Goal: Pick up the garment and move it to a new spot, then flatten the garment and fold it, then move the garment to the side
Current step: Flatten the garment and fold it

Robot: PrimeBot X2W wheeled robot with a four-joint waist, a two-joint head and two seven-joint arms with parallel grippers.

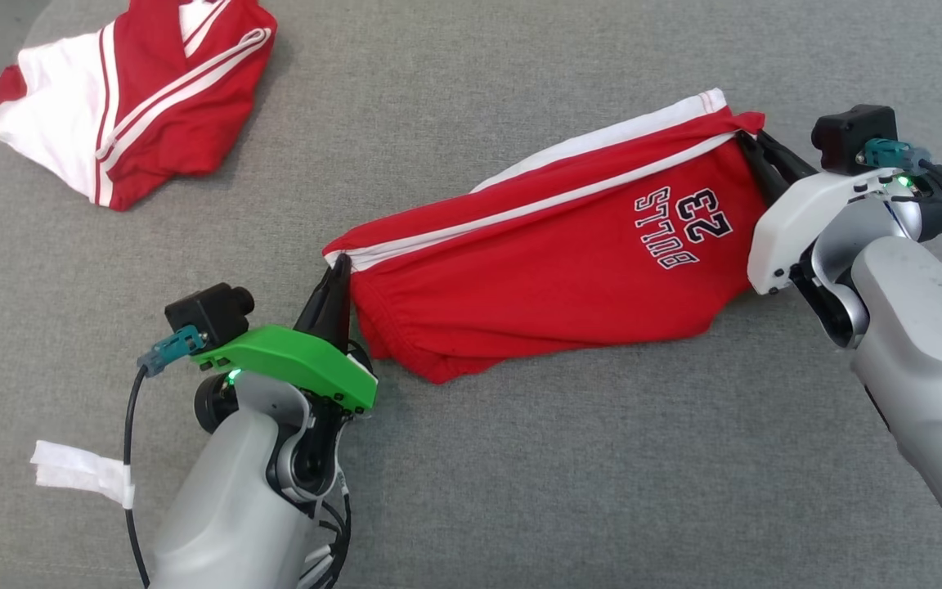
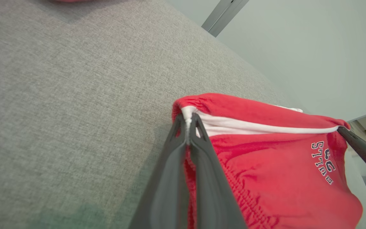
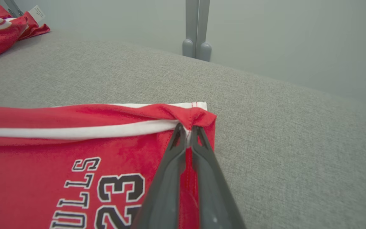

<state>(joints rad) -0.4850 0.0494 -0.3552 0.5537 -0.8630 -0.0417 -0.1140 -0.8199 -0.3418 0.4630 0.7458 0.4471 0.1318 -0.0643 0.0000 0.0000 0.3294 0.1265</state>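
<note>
The garment, red shorts [image 1: 553,245] with white side stripes and a "BULLS 23" print, is stretched between my two grippers over the grey cushion. My left gripper [image 1: 338,266] is shut on the waistband corner at the garment's left end; the left wrist view has the pinch [image 2: 188,122] close up on the shorts [image 2: 265,159]. My right gripper [image 1: 753,139] is shut on the hem corner at the right end, its fingertips [image 3: 187,132] clamped on the folded red and white edge of the shorts [image 3: 75,146]. The cloth sags toward the cushion between the two holds.
A second red and white garment [image 1: 136,90] lies crumpled at the far left, also in the right wrist view [image 3: 2,28]. The grey cushion [image 1: 520,458] spreads wide in front and behind. A metal post [image 3: 196,28] stands beyond its far edge.
</note>
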